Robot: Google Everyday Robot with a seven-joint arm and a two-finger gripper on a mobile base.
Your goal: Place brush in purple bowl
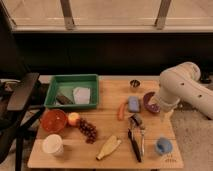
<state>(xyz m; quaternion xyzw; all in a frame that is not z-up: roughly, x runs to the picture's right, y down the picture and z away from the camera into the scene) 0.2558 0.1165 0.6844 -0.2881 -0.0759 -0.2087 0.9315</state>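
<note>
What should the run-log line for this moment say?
gripper: beside purple bowl, right edge of table | brush: lying on table, ungrasped | placement: not done

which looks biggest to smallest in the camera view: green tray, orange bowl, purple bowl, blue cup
Largest first: green tray, orange bowl, purple bowl (partly behind the arm), blue cup. The gripper hangs beside the purple bowl.

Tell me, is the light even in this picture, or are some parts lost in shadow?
Camera view: uneven. The window strip on top is bright, the wall below nearly black. The wooden table is warmly lit, so the black brush stands out. The purple bowl looks dark next to the white arm; the gripper sits dim beside it at the table's right edge.
</note>
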